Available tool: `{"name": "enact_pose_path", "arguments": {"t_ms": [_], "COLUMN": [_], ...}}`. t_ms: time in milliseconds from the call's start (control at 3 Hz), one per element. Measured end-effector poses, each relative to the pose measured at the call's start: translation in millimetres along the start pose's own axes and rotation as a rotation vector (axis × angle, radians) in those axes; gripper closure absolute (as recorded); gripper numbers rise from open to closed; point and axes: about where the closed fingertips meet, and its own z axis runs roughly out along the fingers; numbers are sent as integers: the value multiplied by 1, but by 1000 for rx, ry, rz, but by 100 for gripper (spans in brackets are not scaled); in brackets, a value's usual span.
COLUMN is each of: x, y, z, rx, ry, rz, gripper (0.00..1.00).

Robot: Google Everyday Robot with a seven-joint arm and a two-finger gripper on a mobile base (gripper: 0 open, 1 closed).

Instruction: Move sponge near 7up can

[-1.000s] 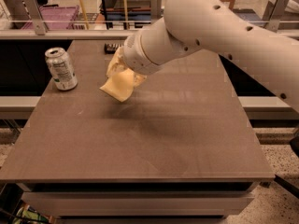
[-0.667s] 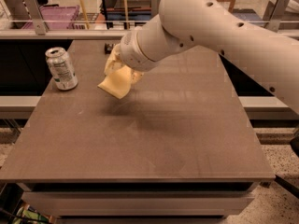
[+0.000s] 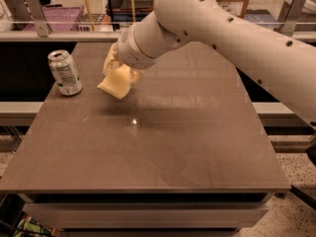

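the sponge [image 3: 116,83] is held tilted above the table [image 3: 173,147], clamped in the closed gripper [image 3: 117,72], near the 7up can [image 3: 64,73]. risk: the 7up can (light, upright) could be toppled if the sponge is swung too far left.

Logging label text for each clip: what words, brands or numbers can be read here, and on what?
Can: print on its label, too blurred to read; no brand name legible.
Sponge, held by the tool above the table, right of the can: no text.
Arm and table: no text or signs.
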Motion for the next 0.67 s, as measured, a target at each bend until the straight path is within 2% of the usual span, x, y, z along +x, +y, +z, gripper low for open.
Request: {"name": "enact_pose_path", "arguments": {"t_ms": [333, 667], "x": [-1, -9], "y": [-11, -26], "z": [18, 43], "rx": [0, 3], "ry": [-45, -120], "rz": [-30, -59], "gripper": [100, 100]}}
